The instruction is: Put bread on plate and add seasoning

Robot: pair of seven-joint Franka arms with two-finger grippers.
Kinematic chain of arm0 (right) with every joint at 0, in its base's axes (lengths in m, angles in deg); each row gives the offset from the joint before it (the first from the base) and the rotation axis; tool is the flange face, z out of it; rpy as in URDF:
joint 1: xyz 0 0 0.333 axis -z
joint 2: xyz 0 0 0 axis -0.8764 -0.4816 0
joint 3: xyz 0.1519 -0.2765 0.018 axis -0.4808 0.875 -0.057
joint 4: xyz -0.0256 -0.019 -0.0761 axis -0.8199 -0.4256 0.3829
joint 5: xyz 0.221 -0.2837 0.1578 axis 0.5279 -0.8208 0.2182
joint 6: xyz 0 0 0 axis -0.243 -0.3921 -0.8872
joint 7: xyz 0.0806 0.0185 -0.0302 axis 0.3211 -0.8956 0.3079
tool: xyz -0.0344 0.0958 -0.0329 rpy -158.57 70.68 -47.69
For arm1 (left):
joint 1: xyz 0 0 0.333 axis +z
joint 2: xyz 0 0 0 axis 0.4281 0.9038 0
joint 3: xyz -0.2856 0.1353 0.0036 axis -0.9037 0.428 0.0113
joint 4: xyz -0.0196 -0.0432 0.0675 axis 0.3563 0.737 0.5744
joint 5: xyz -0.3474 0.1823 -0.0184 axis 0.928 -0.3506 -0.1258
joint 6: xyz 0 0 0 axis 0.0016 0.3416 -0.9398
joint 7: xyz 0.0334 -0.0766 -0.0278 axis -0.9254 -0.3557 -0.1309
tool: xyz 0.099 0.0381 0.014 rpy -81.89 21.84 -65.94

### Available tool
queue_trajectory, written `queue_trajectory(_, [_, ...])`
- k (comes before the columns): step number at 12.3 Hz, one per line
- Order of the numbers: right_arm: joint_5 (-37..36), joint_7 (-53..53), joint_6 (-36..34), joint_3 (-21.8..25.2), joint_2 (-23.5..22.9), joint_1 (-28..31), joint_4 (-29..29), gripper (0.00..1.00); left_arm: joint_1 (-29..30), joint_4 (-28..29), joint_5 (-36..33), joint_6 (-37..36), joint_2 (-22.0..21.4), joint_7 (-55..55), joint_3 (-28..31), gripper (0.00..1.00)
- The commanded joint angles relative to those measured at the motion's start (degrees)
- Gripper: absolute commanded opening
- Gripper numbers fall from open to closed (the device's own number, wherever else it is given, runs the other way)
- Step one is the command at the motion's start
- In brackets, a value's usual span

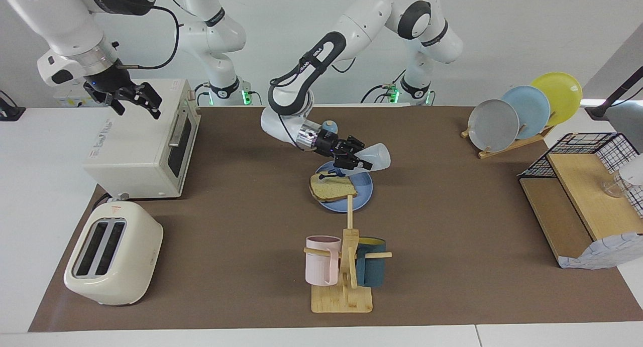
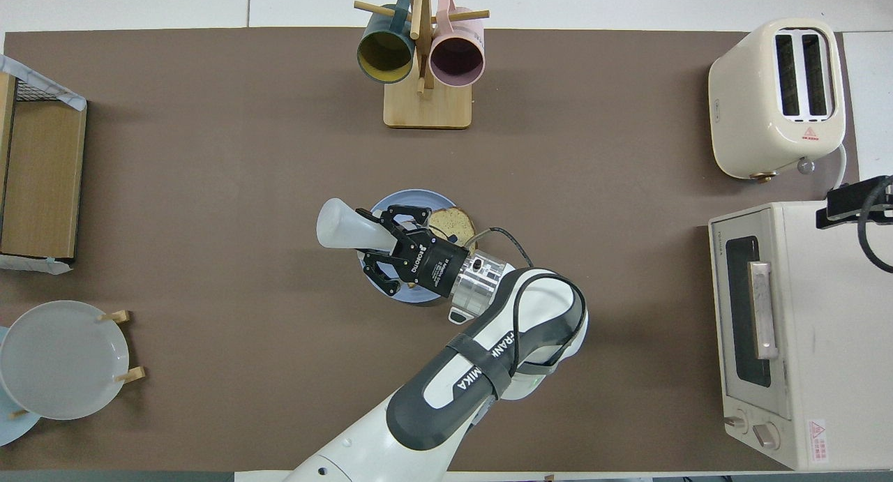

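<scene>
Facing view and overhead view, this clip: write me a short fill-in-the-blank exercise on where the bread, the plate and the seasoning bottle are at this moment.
1. The bread lies on the ____ plate.
2. The seasoning bottle is gripped by the ____ gripper and tilted over the plate.
3. The right gripper waits over the toaster ____.
4. The mug rack carries a pink mug and a dark ____ mug.

Missing words: blue; left; oven; teal
</scene>
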Motion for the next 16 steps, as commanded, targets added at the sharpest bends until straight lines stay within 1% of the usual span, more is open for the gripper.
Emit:
queue_trajectory(1, [-0.31,0.44,-0.11,-0.1,0.72,-0.08,-1.06,1.0,4.25,2.26,-2.89,3.1,-0.76,-0.36,0.24,0.0])
queue_trajectory(3, [-0.13,0.26,-0.03,-0.1,0.72,0.01,-1.06,1.0,6.19,3.4,-4.56,4.6,-0.77,-0.36,0.24,0.0])
queue_trajectory(6, [-0.13,0.44,-0.12,-0.09,0.72,0.09,-0.98,1.0,5.59,3.49,-4.49,4.6,-0.85,-0.45,0.07,0.0])
queue_trajectory(8, [-0.04,0.53,-0.12,-0.09,0.72,0.01,-0.98,1.0,2.7,3.58,-3.61,4.16,-1.11,-0.45,-0.11,0.0])
queue_trajectory(10, [-0.13,0.44,-0.2,-0.09,0.72,0.09,-0.98,1.0,-1.08,3.41,-1.07,3.55,-1.47,-0.45,0.06,0.0])
queue_trajectory(12, [-0.13,0.52,-0.12,-0.09,0.72,0.09,-0.98,1.0,-2.23,3.41,-0.79,2.93,-1.73,-0.45,-0.02,0.0])
queue_trajectory(14, [-0.04,0.44,-0.12,-0.09,0.72,0.09,-0.98,1.0,-1.28,3.67,-0.79,3.54,-1.73,-0.45,-0.02,0.0])
queue_trajectory(16, [-0.04,0.44,-0.2,-0.09,0.72,0.09,-0.98,1.0,1.61,4.98,-1.05,4.77,-1.82,-0.37,0.06,0.0])
